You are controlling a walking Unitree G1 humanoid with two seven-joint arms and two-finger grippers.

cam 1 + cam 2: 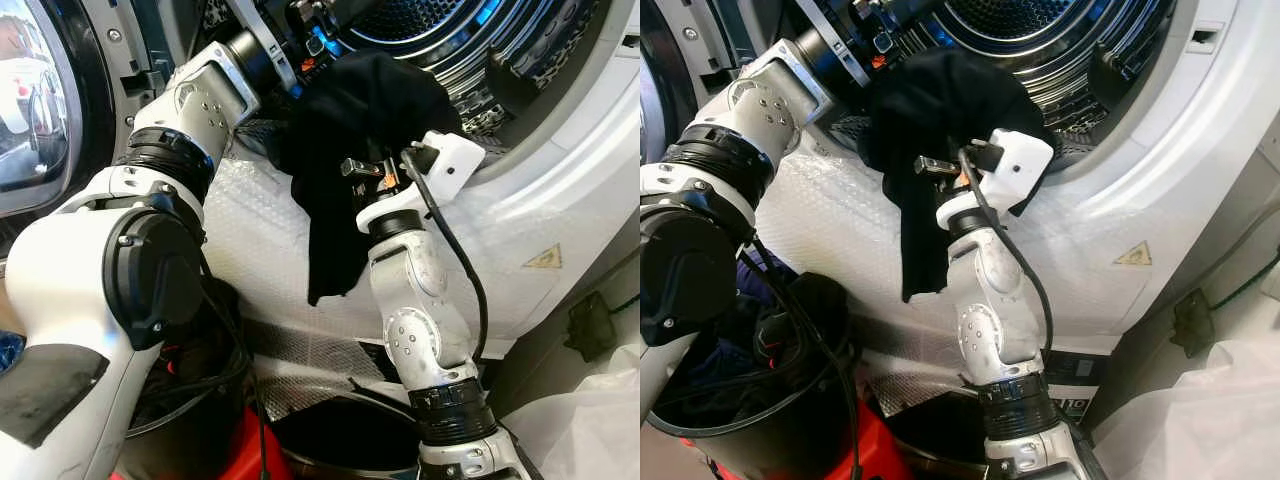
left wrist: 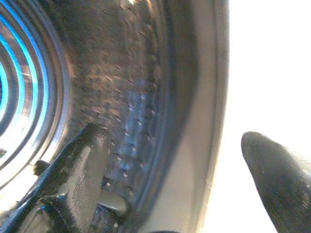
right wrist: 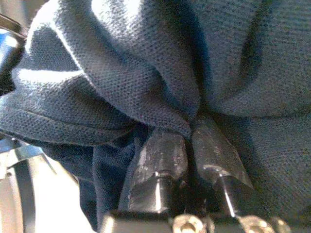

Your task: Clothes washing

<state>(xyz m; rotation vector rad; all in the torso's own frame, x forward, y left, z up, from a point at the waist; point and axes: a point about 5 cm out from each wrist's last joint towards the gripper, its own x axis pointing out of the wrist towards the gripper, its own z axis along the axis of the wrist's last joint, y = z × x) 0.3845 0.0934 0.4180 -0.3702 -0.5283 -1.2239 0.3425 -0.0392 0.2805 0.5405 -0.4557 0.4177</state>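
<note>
one dark garment [image 1: 350, 130] pinched in right pincer [image 3: 190, 127] at drum mouth [image 1: 500, 90], left pincer [image 2: 175, 160] wide

You have a sheet of bubble wrap [image 1: 262, 250] taped over the white front panel below the round opening. A yellow triangular warning sticker [image 1: 545, 258] sits on that panel toward your right. Below, at lower left, a red step stool stands on the floor under a black bucket [image 1: 760, 440]. On the far right you see a crumpled white plastic sheet [image 1: 1200, 420] and a dark wall plug [image 1: 590, 325].
</note>
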